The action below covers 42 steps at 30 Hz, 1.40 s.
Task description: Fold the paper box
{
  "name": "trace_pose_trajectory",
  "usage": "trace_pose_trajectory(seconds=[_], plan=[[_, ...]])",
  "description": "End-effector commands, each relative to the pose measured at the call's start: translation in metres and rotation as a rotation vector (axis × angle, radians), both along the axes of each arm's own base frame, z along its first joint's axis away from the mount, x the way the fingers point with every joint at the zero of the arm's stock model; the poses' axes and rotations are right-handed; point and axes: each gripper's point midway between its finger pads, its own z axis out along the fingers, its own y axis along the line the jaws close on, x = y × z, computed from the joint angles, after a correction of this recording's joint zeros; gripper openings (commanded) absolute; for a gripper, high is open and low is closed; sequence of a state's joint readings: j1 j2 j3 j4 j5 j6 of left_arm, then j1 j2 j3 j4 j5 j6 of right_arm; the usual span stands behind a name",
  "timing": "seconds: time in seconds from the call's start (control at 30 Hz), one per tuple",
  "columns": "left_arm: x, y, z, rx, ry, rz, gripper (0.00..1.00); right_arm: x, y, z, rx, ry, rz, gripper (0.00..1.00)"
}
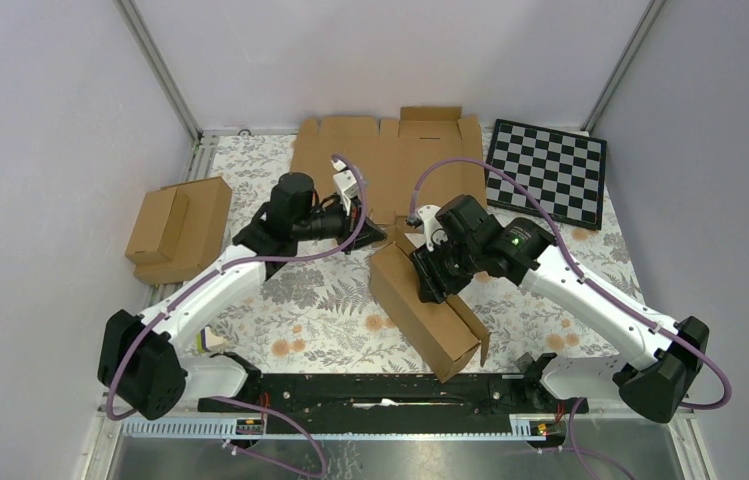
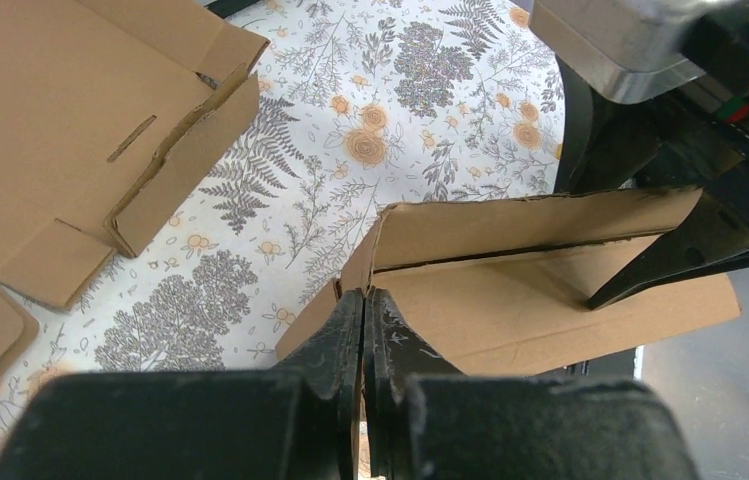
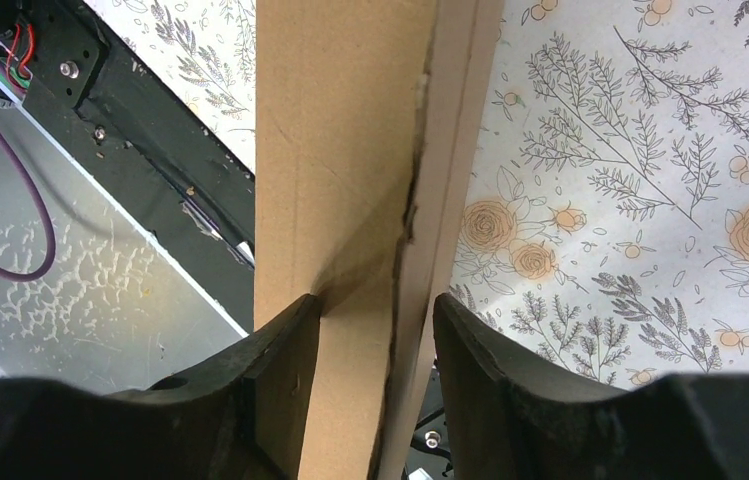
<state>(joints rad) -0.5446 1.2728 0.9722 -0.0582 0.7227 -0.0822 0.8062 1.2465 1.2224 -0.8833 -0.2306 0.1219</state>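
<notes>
Keeping a wall of the paper box (image 3: 330, 120) inside the half-open right claw (image 3: 375, 305), holding the left claw (image 2: 363, 300) fully closed at the box corner just beyond its tips. Risking the flap slipping past those closed tips and springing open.

The desk (image 1: 320, 300) has a floral-print cover. A flat cardboard blank (image 1: 390, 160) lies at its far edge. Just right of the blank lies a checkerboard (image 1: 547, 172). Left of the blank and nearer sit two joined small boxes (image 1: 178, 228). In front of the blank is the paper box (image 1: 425, 312); whether it touches the cover is unclear.
</notes>
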Motion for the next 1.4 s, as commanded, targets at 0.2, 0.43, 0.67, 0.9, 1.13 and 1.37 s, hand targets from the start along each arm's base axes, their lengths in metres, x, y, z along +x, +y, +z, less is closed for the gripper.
trace_pose_trajectory(seconds=[0.2,0.43,0.67,0.9,1.13,1.37], plan=[[-0.009,0.002,-0.005,-0.113,-0.007,0.129,0.00,0.000,0.007,0.012,0.027,0.002,-0.013,0.59],[-0.018,0.005,-0.020,-0.150,0.004,0.169,0.00,-0.003,0.005,0.013,0.021,0.021,-0.018,0.66],[-0.017,0.005,-0.017,-0.140,0.094,0.205,0.00,-0.013,0.011,0.016,0.054,0.066,0.028,0.86],[-0.011,0.006,-0.015,-0.113,0.228,0.282,0.00,-0.022,0.013,0.005,0.024,0.115,0.051,0.99],[-0.010,0.001,-0.019,-0.104,0.309,0.307,0.00,-0.020,0.005,-0.007,-0.045,0.101,0.022,0.92],[-0.011,0.001,-0.028,-0.101,0.346,0.323,0.00,-0.015,0.000,-0.016,-0.087,0.082,-0.004,0.85]])
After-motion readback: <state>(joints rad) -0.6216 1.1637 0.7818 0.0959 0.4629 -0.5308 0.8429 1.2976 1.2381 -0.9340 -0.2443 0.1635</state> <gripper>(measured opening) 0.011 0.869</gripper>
